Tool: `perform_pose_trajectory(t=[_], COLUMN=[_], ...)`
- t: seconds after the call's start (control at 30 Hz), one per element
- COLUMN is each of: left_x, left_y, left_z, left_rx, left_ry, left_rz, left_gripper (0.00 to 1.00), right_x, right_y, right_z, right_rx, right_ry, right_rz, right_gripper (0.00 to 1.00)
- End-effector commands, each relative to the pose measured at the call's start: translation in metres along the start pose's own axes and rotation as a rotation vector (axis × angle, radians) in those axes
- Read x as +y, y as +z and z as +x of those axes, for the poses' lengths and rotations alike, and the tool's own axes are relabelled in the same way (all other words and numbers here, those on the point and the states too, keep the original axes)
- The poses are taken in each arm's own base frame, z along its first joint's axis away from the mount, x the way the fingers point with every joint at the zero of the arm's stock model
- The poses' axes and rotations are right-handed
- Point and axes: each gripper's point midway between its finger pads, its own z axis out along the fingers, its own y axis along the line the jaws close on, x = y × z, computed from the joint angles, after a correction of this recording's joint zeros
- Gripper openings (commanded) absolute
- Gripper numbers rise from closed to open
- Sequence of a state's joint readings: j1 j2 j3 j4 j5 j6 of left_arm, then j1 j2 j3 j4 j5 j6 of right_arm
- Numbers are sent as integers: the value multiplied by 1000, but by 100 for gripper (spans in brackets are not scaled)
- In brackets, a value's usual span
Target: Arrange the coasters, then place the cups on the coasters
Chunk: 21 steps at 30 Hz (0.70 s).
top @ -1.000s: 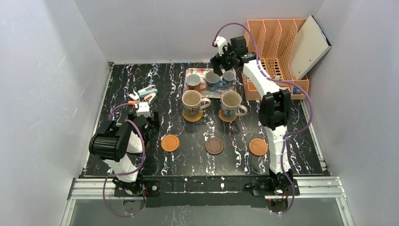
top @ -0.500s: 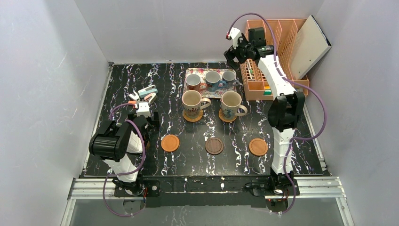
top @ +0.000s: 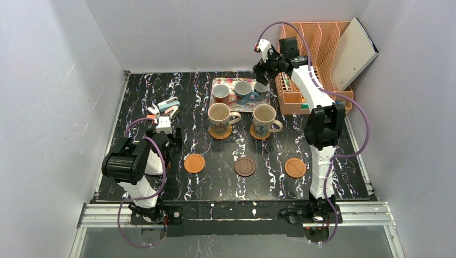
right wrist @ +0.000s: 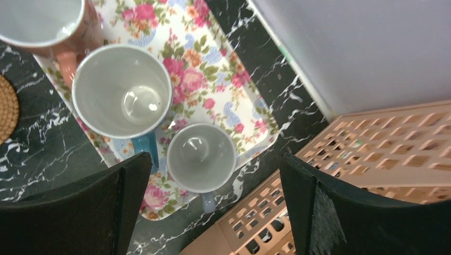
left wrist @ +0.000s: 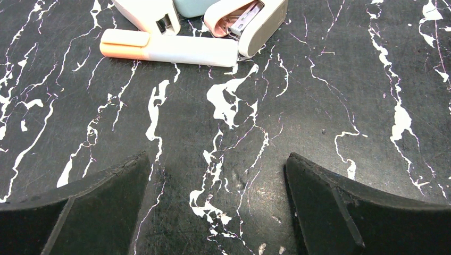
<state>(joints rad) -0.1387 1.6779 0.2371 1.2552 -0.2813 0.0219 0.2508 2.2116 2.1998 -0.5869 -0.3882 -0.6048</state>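
Two cream cups [top: 219, 115] [top: 264, 116] stand on woven coasters [top: 221, 135] [top: 257, 134]. Three bare coasters lie in a row nearer the arms: orange-brown ones [top: 194, 163] [top: 294, 167] and a dark brown one [top: 244, 166]. The floral tray [top: 232, 105] holds a reddish cup [top: 220, 92], a blue cup [top: 243, 88] and a small cup [top: 262, 87]. My right gripper [top: 262, 72] hangs open high above the tray's right end. In the right wrist view the gripper [right wrist: 215, 159] is above the small cup [right wrist: 201, 156], with the blue cup [right wrist: 122, 90] beside it. My left gripper [left wrist: 218, 164] is open over bare table.
An orange slotted organiser [top: 314, 64] with a white board leaning on it stands at the back right, close to my right arm. A stapler [left wrist: 250, 24] and a highlighter [left wrist: 170, 48] lie just ahead of my left gripper. White walls enclose the black marbled table [top: 215, 183].
My right arm rose and swung from over the tray toward the organiser, then came back slightly left. The left arm, cups and coasters have not moved.
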Motion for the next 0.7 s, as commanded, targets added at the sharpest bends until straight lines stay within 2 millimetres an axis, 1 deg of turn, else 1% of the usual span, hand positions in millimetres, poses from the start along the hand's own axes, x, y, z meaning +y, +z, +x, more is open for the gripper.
perform_pose_trajectory(t=[0.0, 0.1, 0.13, 0.23, 0.53, 0.67], left_x=[6, 6, 6, 6, 6, 6], left_y=[4, 4, 4, 4, 4, 4], left_z=[-9, -9, -10, -10, -9, -10], left_rx=[-28, -27, -28, -28, -27, -28], left_ry=[-17, -16, -17, -16, -16, -17], left_rz=[-34, -34, -34, -34, -34, -34], left_gripper=[98, 98, 98, 98, 98, 98], right_x=[-2, 1, 2, 12, 37, 45], right_y=[-12, -9, -8, -4, 9, 13], right_z=[-5, -2, -5, 0, 25, 31], right_rx=[-14, -2, -4, 8, 34, 35], right_ry=[-26, -15, -16, -17, -34, -27], right_rz=[16, -8, -21, -88, -220, -257], right_gripper=[98, 98, 98, 98, 96, 94])
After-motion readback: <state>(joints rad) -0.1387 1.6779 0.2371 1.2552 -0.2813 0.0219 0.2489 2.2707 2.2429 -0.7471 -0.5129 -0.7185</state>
